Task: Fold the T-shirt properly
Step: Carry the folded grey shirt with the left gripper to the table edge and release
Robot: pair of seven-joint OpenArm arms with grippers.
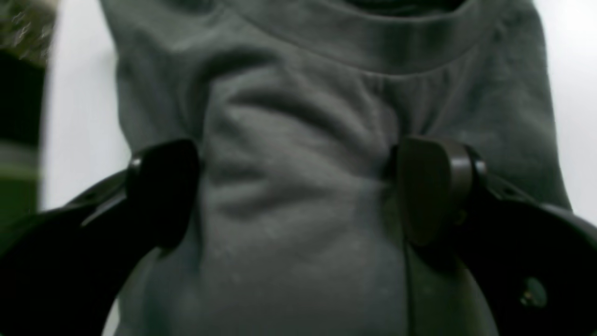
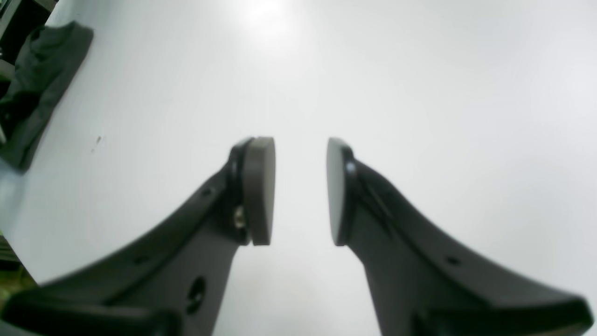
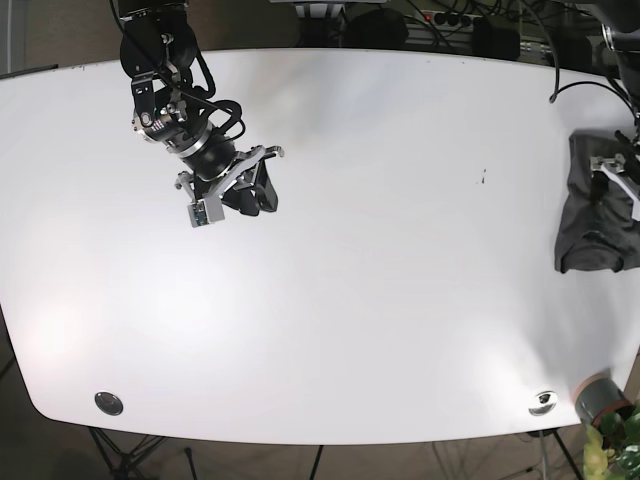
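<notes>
Dark grey cotton T-shirt (image 3: 597, 205) bundled at the far right edge of the white worktop (image 3: 380, 260); folding judged near its end.

In the left wrist view the left gripper (image 1: 298, 191) is seen directly over the garment, fingers (image 1: 163, 191) spread wide with wrinkled cloth and a hem band between them; whether the cloth is touched cannot be told, but nothing is gripped. The right gripper (image 2: 301, 191) is held over bare worktop, well apart from the garment, fingers (image 2: 259, 191) parted and empty. The garment is seen as a compact, roughly rectangular packet, though creased. Remaining work is judged to be smoothing or a final tidy, then withdrawal of the left arm.
</notes>
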